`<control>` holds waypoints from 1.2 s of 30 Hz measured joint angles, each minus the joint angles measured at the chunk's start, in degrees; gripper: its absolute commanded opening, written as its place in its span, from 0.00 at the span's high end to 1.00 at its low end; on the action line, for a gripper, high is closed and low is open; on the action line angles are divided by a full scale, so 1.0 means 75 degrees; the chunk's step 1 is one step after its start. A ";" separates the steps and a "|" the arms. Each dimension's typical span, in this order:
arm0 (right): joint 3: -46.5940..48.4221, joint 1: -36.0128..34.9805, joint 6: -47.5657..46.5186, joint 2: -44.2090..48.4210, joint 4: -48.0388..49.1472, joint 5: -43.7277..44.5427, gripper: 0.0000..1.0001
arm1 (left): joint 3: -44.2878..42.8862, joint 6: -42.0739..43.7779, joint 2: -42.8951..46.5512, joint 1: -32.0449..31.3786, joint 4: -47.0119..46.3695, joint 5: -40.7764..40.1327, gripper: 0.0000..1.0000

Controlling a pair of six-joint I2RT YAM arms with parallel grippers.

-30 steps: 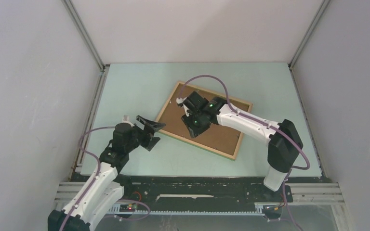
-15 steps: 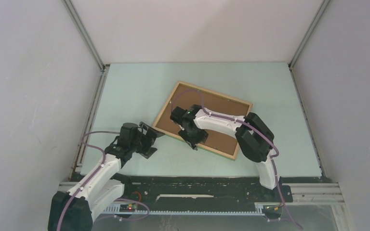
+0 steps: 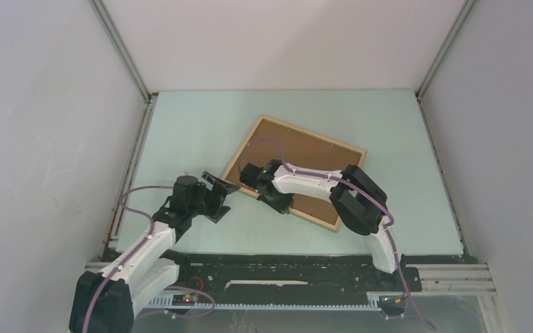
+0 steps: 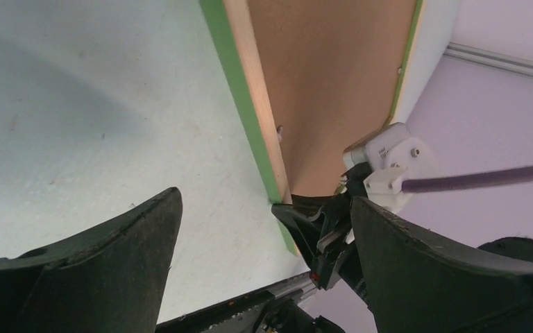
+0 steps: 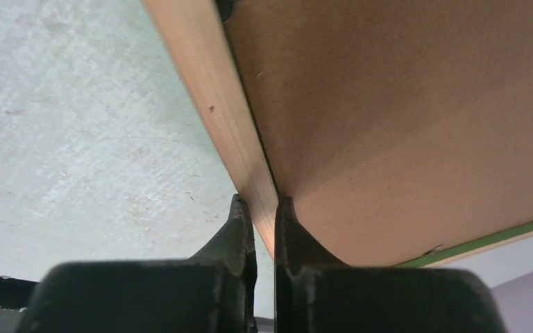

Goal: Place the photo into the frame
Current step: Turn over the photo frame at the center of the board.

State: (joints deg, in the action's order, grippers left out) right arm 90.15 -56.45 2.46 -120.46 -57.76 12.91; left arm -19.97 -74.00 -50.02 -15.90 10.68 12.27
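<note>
Overhead first: the right gripper (image 3: pixel 248 175) has swung off the middle of the brown backing board (image 3: pixel 305 156) and come down at the near-left rail of the frame (image 3: pixel 351 187). The frame lies askew on the surface (image 3: pixel 180 125), back side up, and has hardly shifted. The left gripper (image 3: pixel 216 194) has drawn a little nearer and hovers just beside that same rail, touching nothing.

From the left wrist, its own jaws gape wide. Between them show the frame's green edge and pale wood rail, with the right gripper at the rail's near end.

From the right wrist, the two fingers (image 5: pixel 239 225) have pinched in on the pale wood rail, one on the outer face and one at the seam with the backing board. That is a grip on the frame, taken within the last second.

The photo shows in no view. It is probably already under the backing board, though that cannot be confirmed from here. If so, the insertion looks done, and this grip likely serves to lift or turn the frame.
</note>
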 measured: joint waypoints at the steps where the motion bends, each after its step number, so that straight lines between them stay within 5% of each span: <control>1: -0.0050 -0.0038 -0.0137 0.0041 0.0082 0.0073 1.00 | 0.0067 -0.0047 -0.0026 0.0000 -0.0184 0.0052 0.04; 15: -0.0731 0.0868 -0.0204 0.1416 0.0930 -0.1926 1.00 | 0.0618 -0.0399 -0.1999 -0.0032 -0.3809 0.1373 0.02; 24: -0.0731 0.0874 -0.0058 0.1591 0.0997 -0.2334 1.00 | 0.0580 -0.0819 -0.4287 -0.0685 -0.6245 0.1617 0.20; 36: -0.0819 0.0918 0.0143 0.1737 0.1157 -0.2390 1.00 | -0.0356 -0.0930 -0.5517 -0.0973 -0.7417 0.1005 0.54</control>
State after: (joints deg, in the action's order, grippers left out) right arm 84.01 -49.56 3.53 -107.44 -49.08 -5.02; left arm -22.63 -80.97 -91.39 -23.20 -44.95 19.81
